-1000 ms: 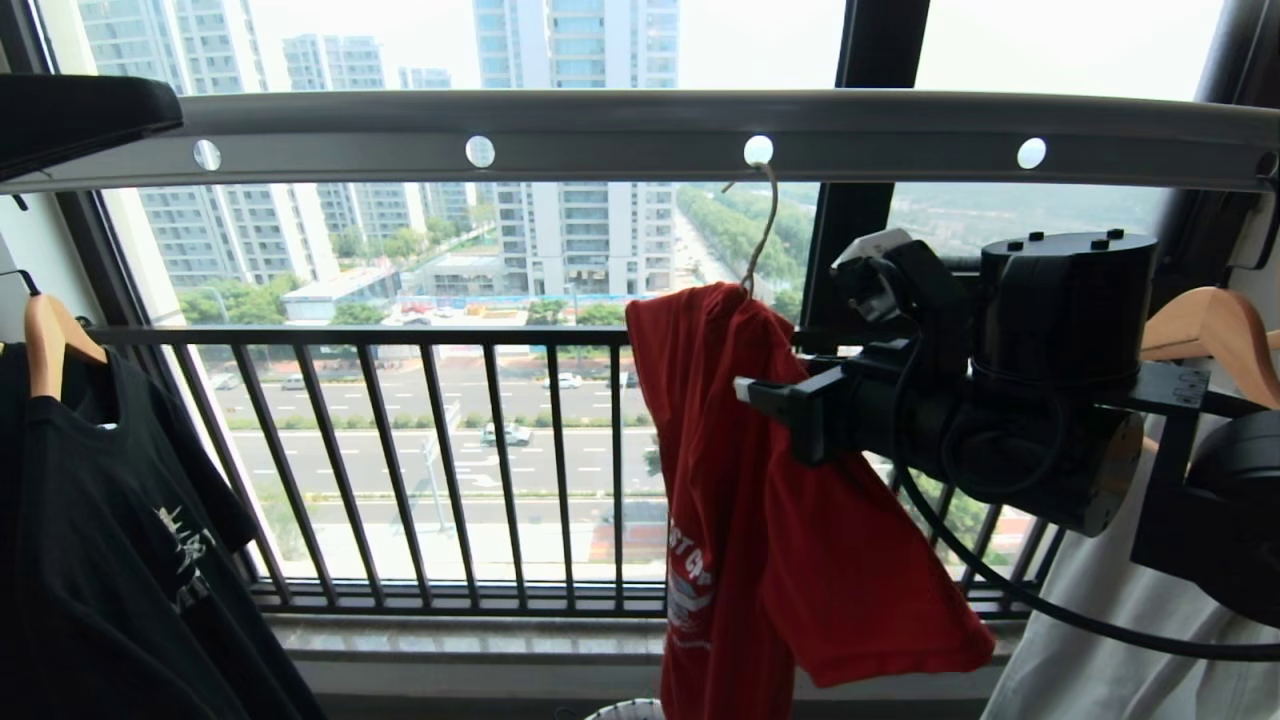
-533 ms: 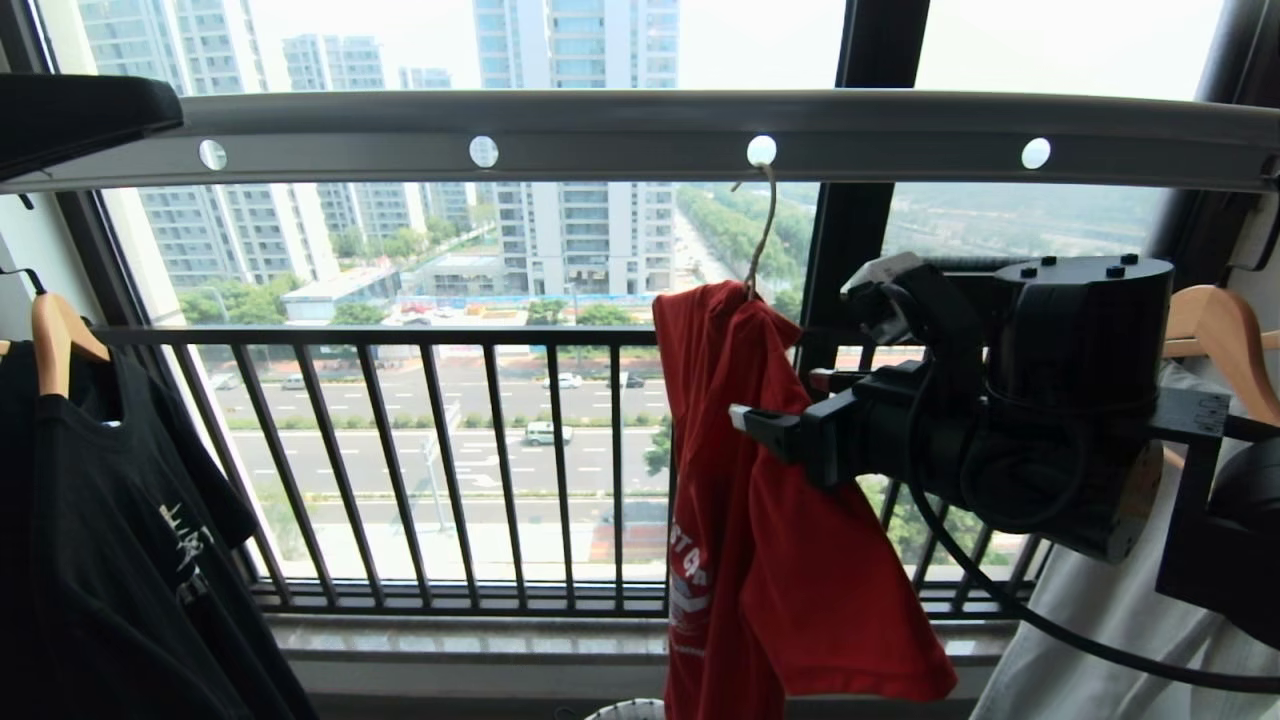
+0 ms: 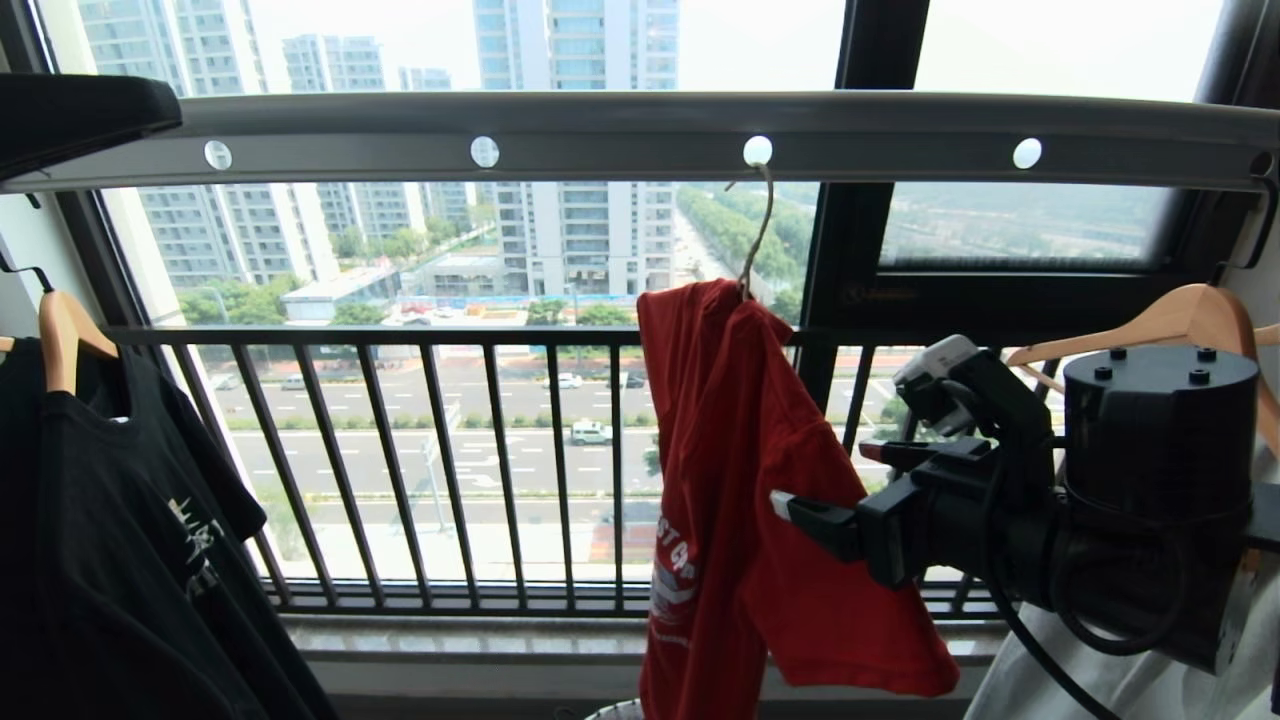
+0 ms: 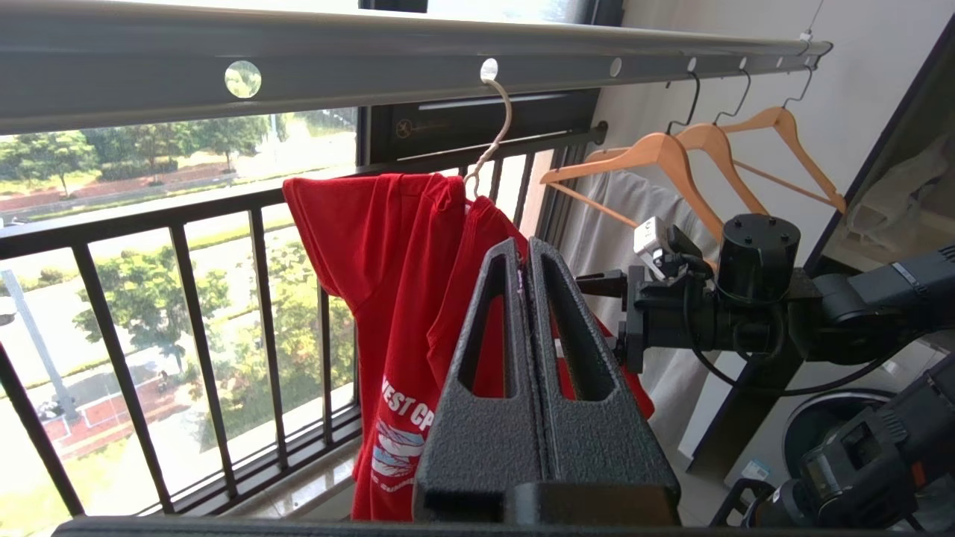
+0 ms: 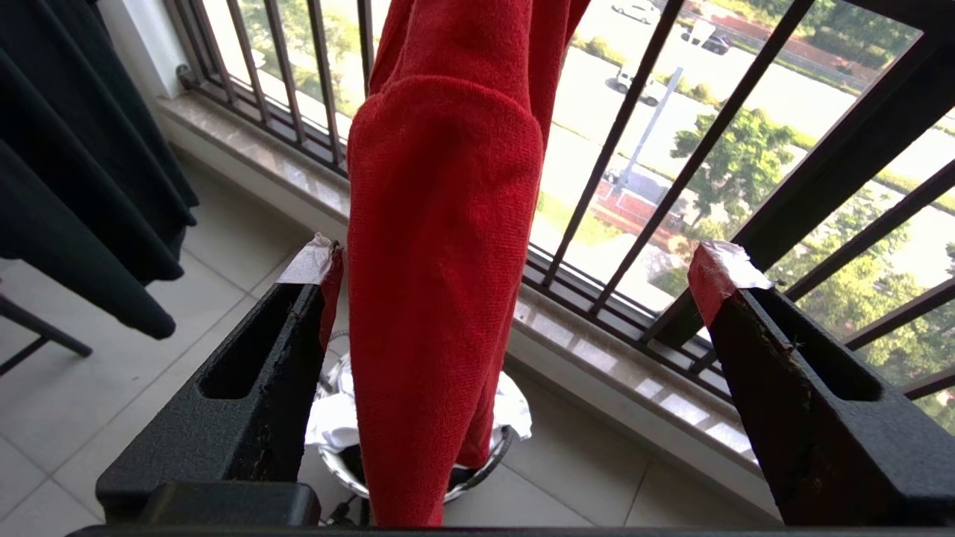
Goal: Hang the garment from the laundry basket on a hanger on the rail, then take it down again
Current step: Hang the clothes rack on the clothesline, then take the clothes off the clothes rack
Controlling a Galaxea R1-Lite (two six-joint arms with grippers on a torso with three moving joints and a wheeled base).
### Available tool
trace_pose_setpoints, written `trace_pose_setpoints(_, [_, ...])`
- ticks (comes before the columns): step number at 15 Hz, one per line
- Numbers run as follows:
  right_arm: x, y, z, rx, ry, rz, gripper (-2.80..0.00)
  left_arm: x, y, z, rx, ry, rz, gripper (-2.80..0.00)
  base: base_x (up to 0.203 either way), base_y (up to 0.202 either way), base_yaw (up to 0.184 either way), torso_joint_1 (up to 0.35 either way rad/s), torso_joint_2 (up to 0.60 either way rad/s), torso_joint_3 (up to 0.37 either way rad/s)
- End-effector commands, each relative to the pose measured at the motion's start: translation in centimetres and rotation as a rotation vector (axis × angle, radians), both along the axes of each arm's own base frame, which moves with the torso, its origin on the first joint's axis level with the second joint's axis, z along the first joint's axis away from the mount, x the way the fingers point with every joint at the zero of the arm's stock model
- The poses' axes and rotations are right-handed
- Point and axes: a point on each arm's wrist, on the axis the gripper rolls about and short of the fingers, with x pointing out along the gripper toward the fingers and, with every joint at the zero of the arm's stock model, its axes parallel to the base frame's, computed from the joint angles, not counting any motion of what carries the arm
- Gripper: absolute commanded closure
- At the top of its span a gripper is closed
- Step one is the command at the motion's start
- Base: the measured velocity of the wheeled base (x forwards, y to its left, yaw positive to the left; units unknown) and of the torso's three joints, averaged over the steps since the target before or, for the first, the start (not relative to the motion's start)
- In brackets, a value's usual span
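Observation:
The red garment (image 3: 730,480) hangs on the thin cream hanger (image 3: 757,230), whose hook sits in a hole of the grey rail (image 3: 620,140). My right gripper (image 3: 830,480) is open at the garment's sleeve, to its right. In the right wrist view the garment (image 5: 440,261) hangs loose between the spread fingers of this gripper (image 5: 518,261), close to one taped fingertip (image 5: 313,261). Below stands the laundry basket (image 5: 503,440). The left gripper (image 4: 522,246) is shut and empty, in front of the garment (image 4: 388,261) and hanger (image 4: 492,127). It is mostly out of the head view.
A black printed T-shirt (image 3: 120,530) hangs on a wooden hanger at the left. Wooden hangers (image 3: 1180,320) and a pale garment (image 3: 1100,680) hang at the right. The black balcony railing (image 3: 450,460) runs behind, above a stone sill.
My right arm has dropped from the garment's shoulder to its sleeve and drawn slightly right. Its fingers have spread wider. The garment hangs free and has swung a little.

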Motion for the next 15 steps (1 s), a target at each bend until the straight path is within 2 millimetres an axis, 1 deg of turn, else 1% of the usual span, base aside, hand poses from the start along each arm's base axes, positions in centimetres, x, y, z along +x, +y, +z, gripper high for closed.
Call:
trace_pose_setpoints(1, [-1.0, -0.7, -0.9, -0.014, 0.024, -0.001, -2.80, 0.0, 0.0, 0.0, -0.001, 0.001, -0.003, 0.00, 0.000, 0.000, 0.000, 0.000, 0.00, 0.000])
trace_pose_setpoints(8, [-3.6, -2.6, -3.0, -0.009, 0.103, -0.017, -2.80, -0.1, 0.0, 0.0, -0.001, -0.001, -0.003, 0.00, 0.000, 0.000, 0.000, 0.000, 0.00, 0.000])
trace_pose_setpoints(9, [-3.9, -2.8, -3.1, -0.010, 0.103, -0.018, -0.32, -0.1, 0.0, 0.0, -0.001, -0.001, -0.003, 0.00, 0.000, 0.000, 0.000, 0.000, 0.00, 0.000])
trace_pose_setpoints(10, [-4.2, -3.0, -3.1, -0.008, 0.101, -0.018, 0.00, -0.1, 0.0, 0.0, -0.002, -0.001, -0.003, 0.00, 0.000, 0.000, 0.000, 0.000, 0.00, 0.000])
trace_pose_setpoints(15, [-5.2, -3.8, -3.0, -0.002, 0.086, -0.027, 0.00, -0.1, 0.0, 0.0, -0.001, -0.001, -0.003, 0.00, 0.000, 0.000, 0.000, 0.000, 0.00, 0.000])
